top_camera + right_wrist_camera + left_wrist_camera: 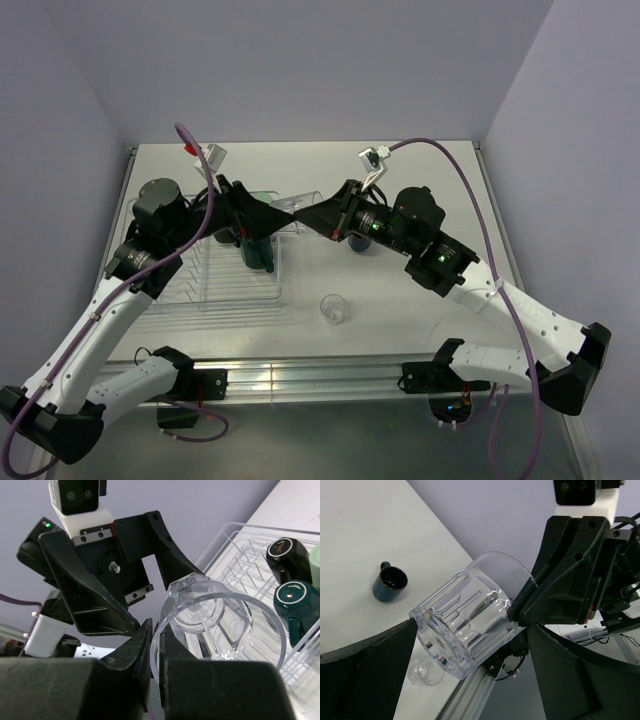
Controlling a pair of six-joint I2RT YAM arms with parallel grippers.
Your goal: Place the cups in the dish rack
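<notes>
Item: clear tumbler (462, 627), tilted in mid-air just beside the dish rack (205, 290). Right gripper (156, 647) pinches its rim, clamped on the glass wall. Left gripper (280, 214) spread wide, fingers flanking the tumbler's base. Second tumbler (335, 308): upright on the table (420, 180).

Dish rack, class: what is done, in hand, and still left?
Done: a black mug, a dark green mug and a mint green tumbler sit in the clear plastic dish rack. In hand: the right arm's fingers pinch the rim of a clear ribbed tumbler, the left arm's fingers open around it. Left: a navy mug and a second clear tumbler on the white table.
</notes>
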